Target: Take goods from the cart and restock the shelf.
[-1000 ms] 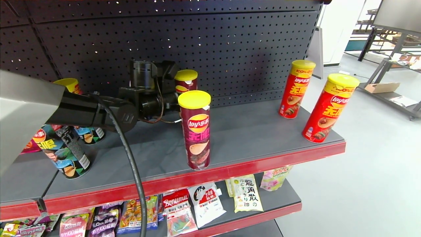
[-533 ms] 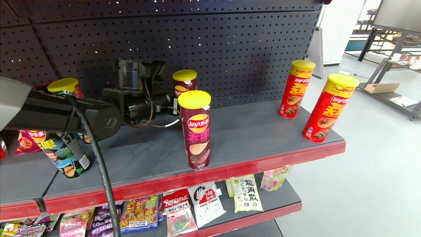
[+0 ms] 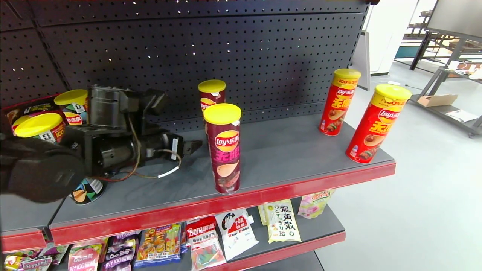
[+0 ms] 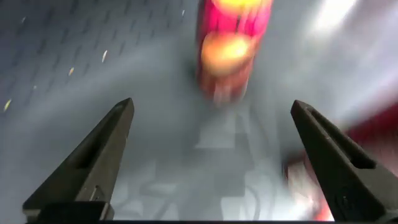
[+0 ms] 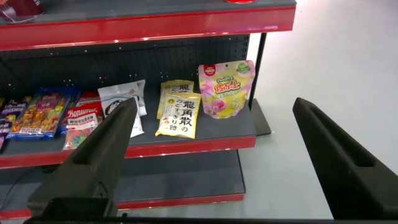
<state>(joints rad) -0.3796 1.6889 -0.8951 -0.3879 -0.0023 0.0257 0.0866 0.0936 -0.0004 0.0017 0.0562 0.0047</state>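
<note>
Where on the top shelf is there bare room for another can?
The widest bare stretch of shelf lies between the front purple can and the rear red can and front red can. The left end is crowded: clustered cans, with the left gripper beside them.

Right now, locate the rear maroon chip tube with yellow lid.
Head view: rear maroon tube stands centrally near the pegboard, behind the front maroon tube.

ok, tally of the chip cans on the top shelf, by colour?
Maroon cans: 2
Red cans: 2
Teal-patterned cans, partly behind the left arm: 2
Total: 6
</note>
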